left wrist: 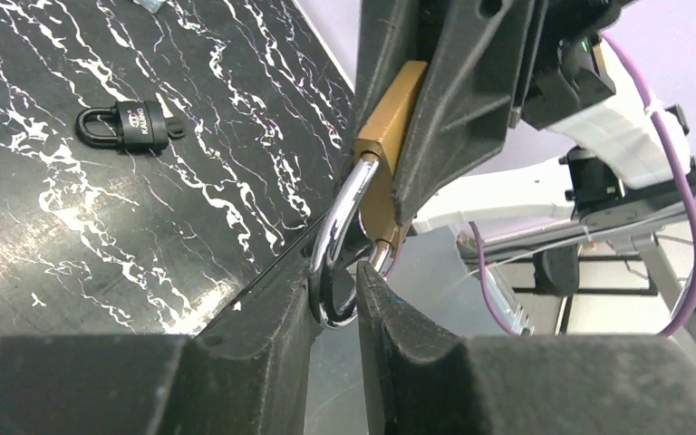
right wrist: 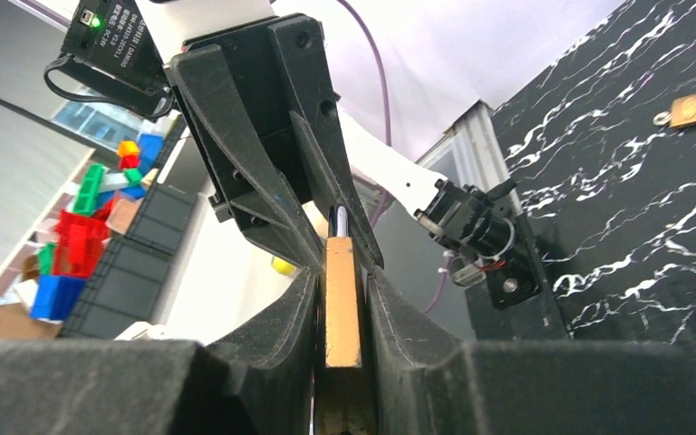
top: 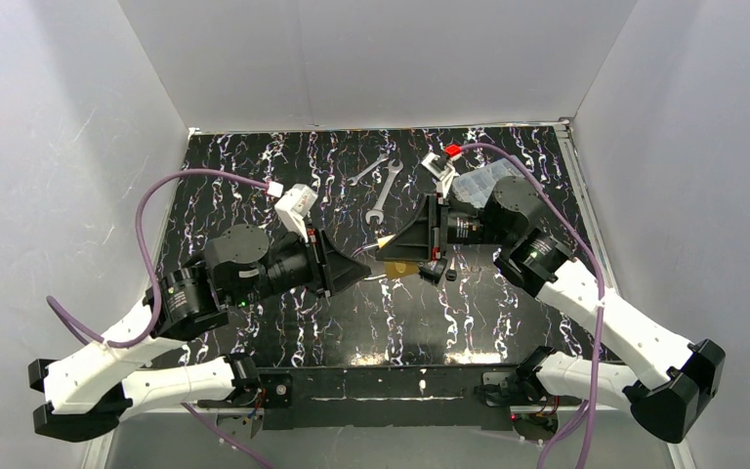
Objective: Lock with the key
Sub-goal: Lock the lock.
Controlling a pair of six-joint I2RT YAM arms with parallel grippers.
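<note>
A brass padlock [top: 400, 266] hangs in the air over the middle of the table, between the two arms. My right gripper [top: 418, 244] is shut on its flat body [right wrist: 343, 313], one finger on each face. The chrome shackle [left wrist: 337, 231] points toward the left arm. My left gripper [left wrist: 337, 304] has the shackle's bend between its fingertips, which touch it on both sides with a narrow gap below. In the right wrist view the left gripper's fingers [right wrist: 276, 213] meet the padlock's top. A key's head sticks out of the black padlock on the table.
A small black padlock [left wrist: 131, 125] lies on the black marbled table [top: 283, 166]. Another small brass padlock [right wrist: 691, 109] lies farther off on it. Two wrenches [top: 381, 191] and a clear plastic bag [top: 483, 181] lie at the back. White walls enclose three sides.
</note>
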